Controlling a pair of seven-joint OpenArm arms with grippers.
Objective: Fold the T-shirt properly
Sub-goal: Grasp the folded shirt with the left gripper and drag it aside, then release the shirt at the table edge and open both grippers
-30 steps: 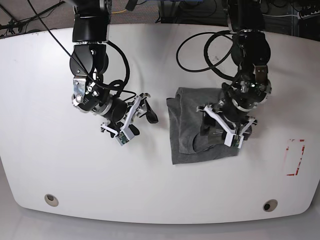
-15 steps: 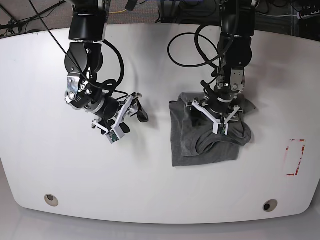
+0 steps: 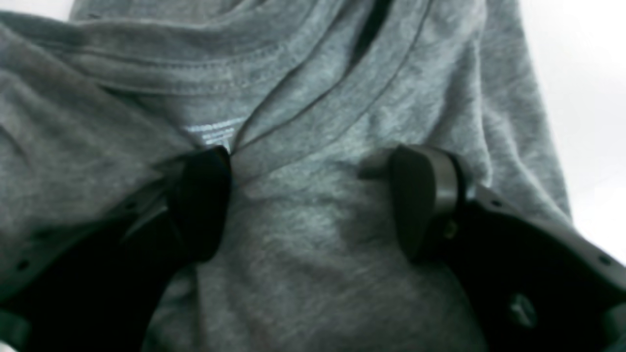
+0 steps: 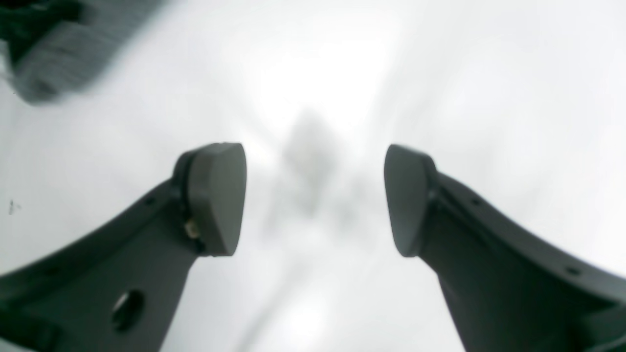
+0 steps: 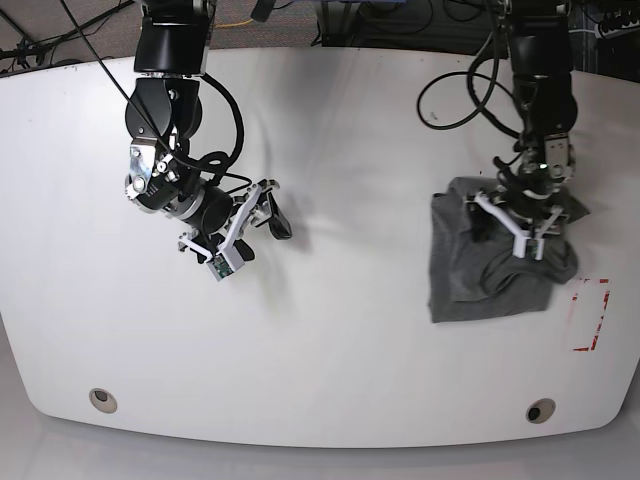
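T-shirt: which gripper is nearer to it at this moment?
Left. The left gripper sits directly over the folded T-shirt, open, fingertips against the fabric near the collar. The right gripper hangs open above bare table, well off to the side.

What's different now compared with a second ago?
The folded T-shirt has slid toward the red marking, carried along by the left gripper, whose open fingers press on the cloth. The right gripper stayed open over the bare table, shifting only slightly.
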